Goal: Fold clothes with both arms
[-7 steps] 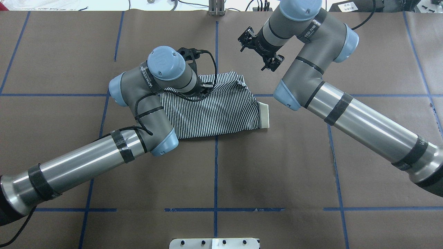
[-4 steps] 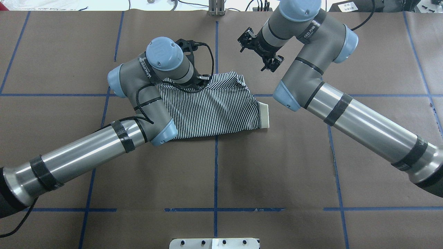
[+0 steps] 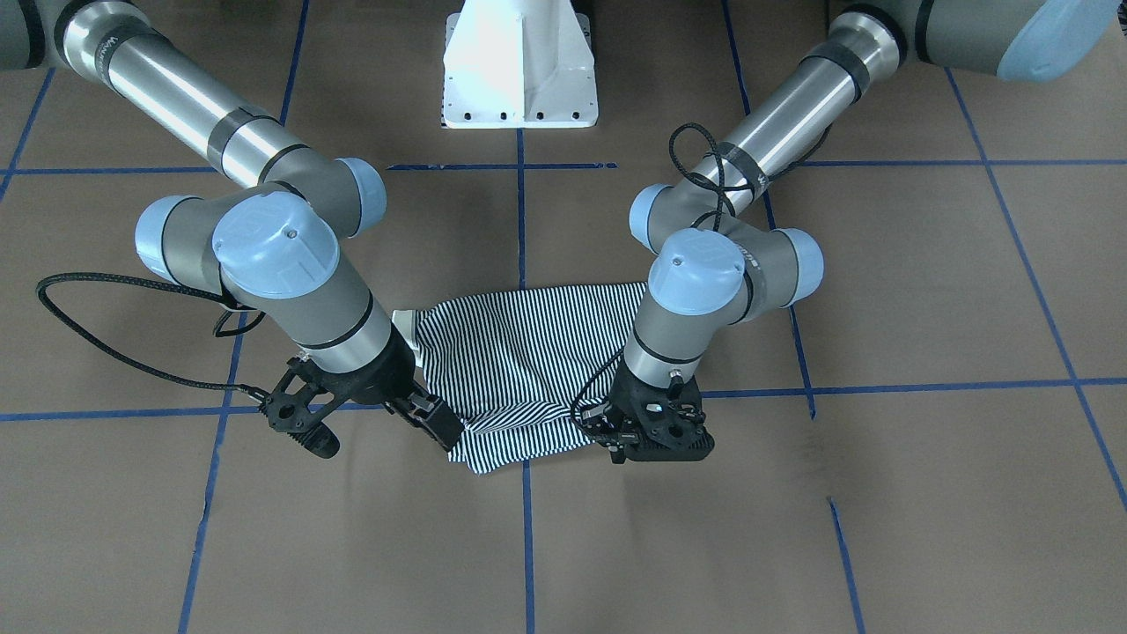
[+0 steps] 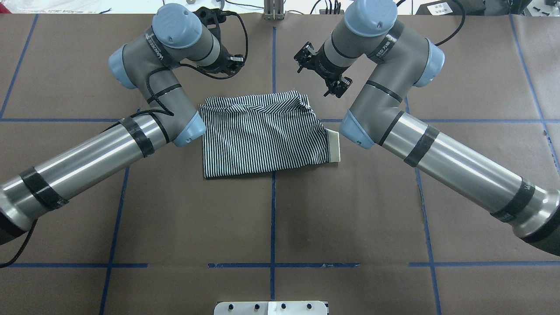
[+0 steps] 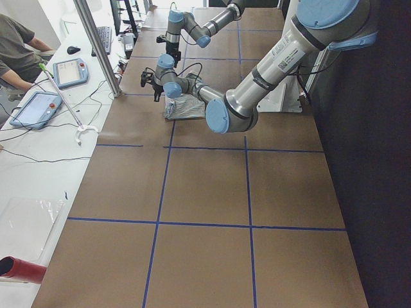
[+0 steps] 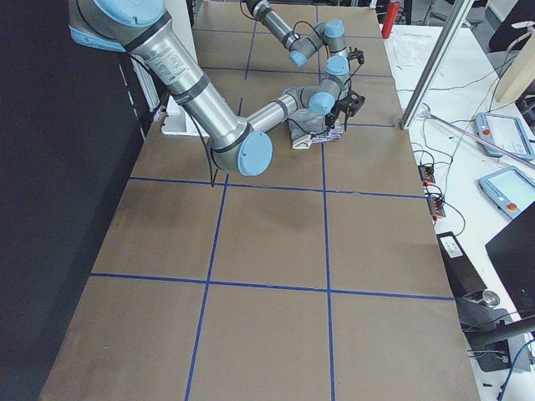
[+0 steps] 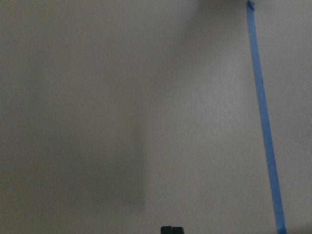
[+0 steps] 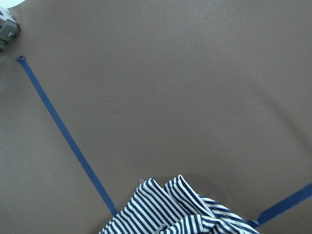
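Thin navy-and-white striped polo shirt [image 4: 262, 138] lies folded into a rough rectangle at desk centre, with its cream collar [image 4: 334, 147] poking out at the right edge. It sits on a brown paper-covered desk [image 4: 358, 218] marked with blue tape grid lines [image 4: 272, 218]. The left arm's black claw [image 3: 656, 433] hovers past the shirt's far edge near the left corner. The right arm's black claw [image 4: 322, 70] hovers past the far right corner. Neither has hold of the cloth, and the left is shut while the right is wide open. Right wrist view catches one rumpled shirt corner.
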`<state>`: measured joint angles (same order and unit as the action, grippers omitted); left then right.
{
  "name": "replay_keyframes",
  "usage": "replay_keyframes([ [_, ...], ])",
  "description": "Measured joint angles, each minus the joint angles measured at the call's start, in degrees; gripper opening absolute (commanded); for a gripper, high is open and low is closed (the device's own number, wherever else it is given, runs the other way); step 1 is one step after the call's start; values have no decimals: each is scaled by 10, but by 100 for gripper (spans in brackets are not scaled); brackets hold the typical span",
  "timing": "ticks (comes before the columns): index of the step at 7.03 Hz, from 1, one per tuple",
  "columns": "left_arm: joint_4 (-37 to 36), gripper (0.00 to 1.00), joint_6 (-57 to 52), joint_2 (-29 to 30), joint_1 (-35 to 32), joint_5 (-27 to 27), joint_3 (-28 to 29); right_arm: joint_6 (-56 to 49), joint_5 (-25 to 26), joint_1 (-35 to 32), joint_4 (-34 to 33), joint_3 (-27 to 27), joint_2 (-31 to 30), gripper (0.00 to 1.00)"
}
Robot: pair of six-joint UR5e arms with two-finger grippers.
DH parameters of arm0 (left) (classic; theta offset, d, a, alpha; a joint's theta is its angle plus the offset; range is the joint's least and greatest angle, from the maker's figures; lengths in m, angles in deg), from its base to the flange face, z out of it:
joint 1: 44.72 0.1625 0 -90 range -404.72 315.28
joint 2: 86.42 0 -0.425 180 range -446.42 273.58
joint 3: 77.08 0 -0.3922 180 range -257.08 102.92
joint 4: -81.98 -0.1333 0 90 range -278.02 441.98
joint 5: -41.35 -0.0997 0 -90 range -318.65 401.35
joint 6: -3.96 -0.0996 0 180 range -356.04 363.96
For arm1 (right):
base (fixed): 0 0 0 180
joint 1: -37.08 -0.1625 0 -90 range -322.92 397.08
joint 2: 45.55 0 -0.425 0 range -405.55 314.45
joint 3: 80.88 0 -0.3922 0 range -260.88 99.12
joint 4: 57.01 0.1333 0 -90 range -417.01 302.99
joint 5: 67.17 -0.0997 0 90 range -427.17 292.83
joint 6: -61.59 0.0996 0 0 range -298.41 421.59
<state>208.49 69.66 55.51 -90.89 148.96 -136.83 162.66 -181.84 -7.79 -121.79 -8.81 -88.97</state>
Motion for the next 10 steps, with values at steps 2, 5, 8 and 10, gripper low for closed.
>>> replay_keyframes([
  [2,-3,0,-1,-28,-16,44,-46,3,32,37,-4,1,1,1],
  [5,-8,0,5,-42,-19,57,-78,-6,66,83,-31,-3,2,0],
  [8,-9,0,7,-45,-18,57,-85,-39,83,80,-35,-54,33,0],
  [10,-9,0,10,-51,-18,56,-91,-68,87,55,-32,-110,71,0],
])
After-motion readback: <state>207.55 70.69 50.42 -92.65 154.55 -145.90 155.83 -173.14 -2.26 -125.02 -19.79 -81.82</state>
